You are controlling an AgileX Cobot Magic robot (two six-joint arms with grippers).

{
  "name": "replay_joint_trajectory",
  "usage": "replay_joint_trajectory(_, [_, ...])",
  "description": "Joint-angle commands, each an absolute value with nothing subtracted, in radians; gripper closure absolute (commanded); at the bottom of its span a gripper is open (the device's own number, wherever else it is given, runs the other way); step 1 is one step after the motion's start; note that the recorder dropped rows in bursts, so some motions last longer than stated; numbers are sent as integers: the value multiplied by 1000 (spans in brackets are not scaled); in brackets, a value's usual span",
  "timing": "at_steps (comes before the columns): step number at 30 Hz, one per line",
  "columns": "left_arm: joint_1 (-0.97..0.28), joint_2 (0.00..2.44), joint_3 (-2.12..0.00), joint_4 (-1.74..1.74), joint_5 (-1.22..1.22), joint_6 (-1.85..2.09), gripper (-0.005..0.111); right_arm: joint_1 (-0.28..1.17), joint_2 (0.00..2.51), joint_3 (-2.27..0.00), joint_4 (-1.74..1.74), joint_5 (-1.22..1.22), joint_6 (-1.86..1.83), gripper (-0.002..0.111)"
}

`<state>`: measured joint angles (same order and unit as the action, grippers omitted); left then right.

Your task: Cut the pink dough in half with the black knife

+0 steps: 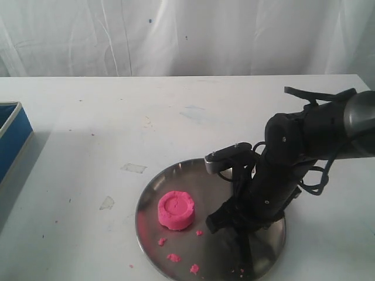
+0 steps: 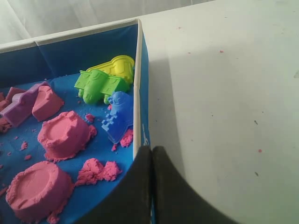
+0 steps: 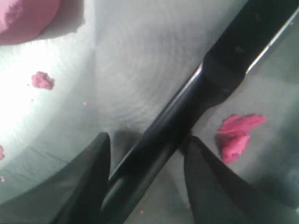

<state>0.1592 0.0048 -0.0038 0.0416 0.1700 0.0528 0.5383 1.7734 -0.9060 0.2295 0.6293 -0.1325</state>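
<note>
The pink dough (image 1: 176, 211) is a whole round puck on the left part of the steel plate (image 1: 152, 193); the right wrist view catches only its edge (image 3: 23, 16). The black knife (image 3: 187, 112) lies flat on the plate (image 3: 131, 70), its handle running between the spread fingers of my right gripper (image 3: 148, 139). That gripper is open, with a gap on each side of the handle. In the exterior view the right gripper (image 1: 220, 222) is low over the plate, right of the dough, and the arm hides part of the knife. My left gripper (image 2: 152, 148) is shut and empty.
Small pink crumbs (image 1: 174, 257) dot the plate's front, one (image 3: 238, 135) beside the knife. A blue box (image 1: 12, 137) at the table's left edge holds pink lumps (image 2: 63, 135) and green (image 2: 100, 86), yellow (image 2: 119, 67) and blue (image 2: 119, 116) moulds; the left gripper hovers over its wall (image 2: 138, 84).
</note>
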Motion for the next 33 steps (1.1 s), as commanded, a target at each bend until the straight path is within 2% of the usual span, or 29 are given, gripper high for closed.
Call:
replay_joint_trajectory(1, [158, 0, 0, 31, 165, 52, 107, 540, 1776, -910, 235, 595, -128, 67])
replay_joint_trajectory(7, [158, 0, 0, 31, 165, 52, 107, 540, 1776, -910, 233, 598, -128, 94])
replay_joint_trajectory(11, [158, 0, 0, 31, 165, 52, 107, 540, 1776, -910, 231, 607, -128, 107])
replay_joint_trajectory(19, [158, 0, 0, 31, 165, 52, 107, 540, 1645, -924, 223, 664, -128, 108])
replay_joint_trajectory(25, [158, 0, 0, 31, 165, 52, 107, 540, 1590, -916, 122, 992, -152, 108])
replay_joint_trajectory(29, [158, 0, 0, 31, 165, 52, 107, 540, 1601, -873, 116, 802, -181, 108])
replay_joint_trajectory(33, [158, 0, 0, 31, 165, 52, 107, 540, 1654, -859, 56, 809, -183, 108])
